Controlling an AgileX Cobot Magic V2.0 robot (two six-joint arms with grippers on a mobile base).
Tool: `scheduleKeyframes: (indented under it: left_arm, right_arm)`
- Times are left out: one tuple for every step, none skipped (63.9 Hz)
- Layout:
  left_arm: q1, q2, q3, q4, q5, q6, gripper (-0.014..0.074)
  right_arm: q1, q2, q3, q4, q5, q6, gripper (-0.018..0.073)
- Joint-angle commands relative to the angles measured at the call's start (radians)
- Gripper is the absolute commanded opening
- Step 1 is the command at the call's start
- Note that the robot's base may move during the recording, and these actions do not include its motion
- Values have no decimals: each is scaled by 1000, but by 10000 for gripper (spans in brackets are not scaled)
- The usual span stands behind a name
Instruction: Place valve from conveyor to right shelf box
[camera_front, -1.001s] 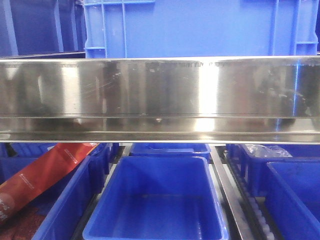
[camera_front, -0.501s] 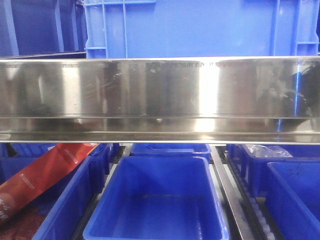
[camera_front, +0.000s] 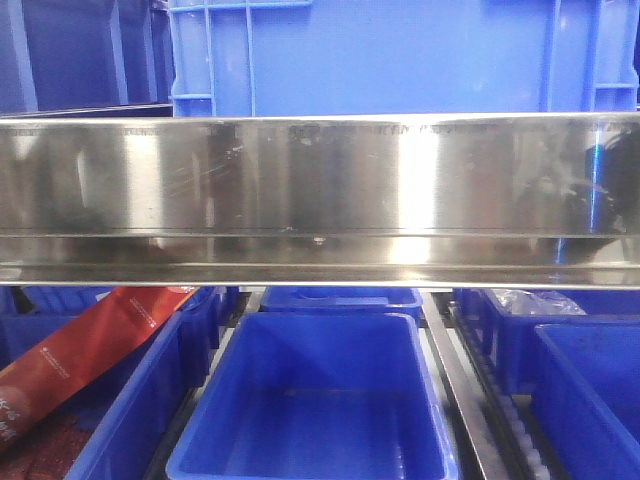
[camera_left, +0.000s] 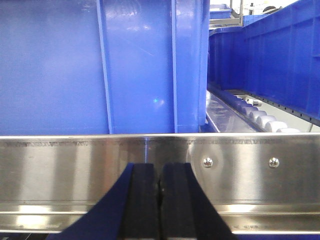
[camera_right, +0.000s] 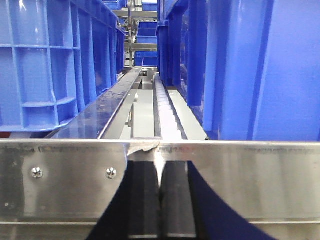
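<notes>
No valve and no conveyor belt show in any view. My left gripper (camera_left: 160, 172) is shut and empty, its black fingers pressed together in front of a shiny steel shelf rail (camera_left: 75, 170). My right gripper (camera_right: 160, 172) is also shut and empty, in front of the same kind of steel rail (camera_right: 260, 180). The front view shows neither gripper. It shows the steel rail (camera_front: 320, 200) across the middle and blue shelf boxes below, with an empty blue box (camera_front: 315, 400) in the centre and another blue box (camera_front: 590, 390) at the right.
Large blue crates stand on the upper shelf behind the rail (camera_front: 380, 55), (camera_left: 100, 65), (camera_right: 250, 65). Roller tracks run between crates (camera_right: 167, 115), (camera_left: 255, 117). A red packet (camera_front: 90, 345) lies in the lower left box. A clear plastic bag (camera_front: 525, 300) lies in a right box.
</notes>
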Motion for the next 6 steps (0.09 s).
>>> scheduleKeyframes:
  left_arm:
    - [1, -6, -2, -3, -18, -7, -111]
    - [1, -6, -2, -3, -18, -7, -111]
    - [1, -6, -2, -3, -18, -7, -111]
    - [1, -6, -2, -3, -18, -7, -111]
    - [1, -6, -2, -3, -18, -7, -111]
    - [1, -6, -2, -3, -18, -7, -111]
  right_arm:
    - [-6, -3, 2, -8, -23, 2, -162]
    - [-6, -3, 2, -8, -23, 2, -162]
    - [-6, -3, 2, -8, -23, 2, -162]
    - [-6, -3, 2, -8, -23, 2, -162]
    - [-6, -3, 2, -8, -23, 2, -162]
    - [-6, -3, 2, -8, -23, 2, -162]
